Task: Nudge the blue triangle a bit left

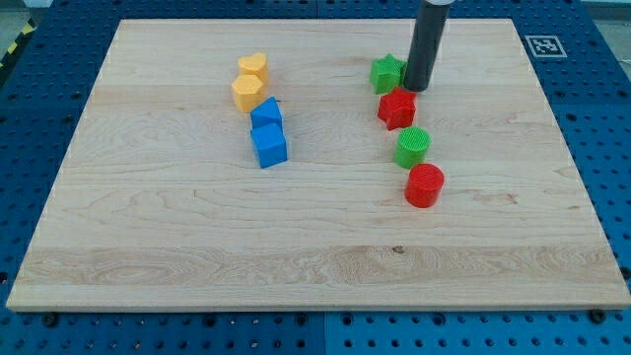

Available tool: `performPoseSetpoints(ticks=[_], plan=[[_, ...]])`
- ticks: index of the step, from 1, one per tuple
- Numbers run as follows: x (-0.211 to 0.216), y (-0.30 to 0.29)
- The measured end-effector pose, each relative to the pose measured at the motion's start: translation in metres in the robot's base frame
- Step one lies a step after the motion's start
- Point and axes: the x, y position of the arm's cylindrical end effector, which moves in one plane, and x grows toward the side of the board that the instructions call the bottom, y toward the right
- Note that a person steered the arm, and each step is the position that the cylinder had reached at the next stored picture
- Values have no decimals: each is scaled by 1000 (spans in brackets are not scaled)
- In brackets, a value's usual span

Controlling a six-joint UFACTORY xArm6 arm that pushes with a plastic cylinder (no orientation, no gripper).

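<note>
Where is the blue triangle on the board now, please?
The blue triangle sits left of centre in the upper half, touching the blue cube below it and the yellow blocks above. My tip is far right, beside the green star.

Surface: pale wood board w/ visible grain, smooth, matt to satin, one small dark knot near the view's bottom centre. Under it, blue perforated base, painted-metal look w/ slight sheen, regular holes. Rod: dark, smooth, matt, prob. plastic or coated metal; can't tell which. My tip same finish.

Blocks all look like moulded plastic, solid colour, mostly matt w/ soft highlights:
- blue triangle & blue cube: smooth faces.
- yellow heart, yellow hexagon: smooth.
- green star, red star: smooth.
- green cylinder: top looks finely ribbed.
- red cylinder: smooth.

White paper-like marker tag on the surface's corner, printed black.
</note>
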Motion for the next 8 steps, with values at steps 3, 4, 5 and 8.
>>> performPoseSetpoints(ticks=[3,4,5,8], plan=[[2,39],[-19,56],[-61,42],[-104,-121]])
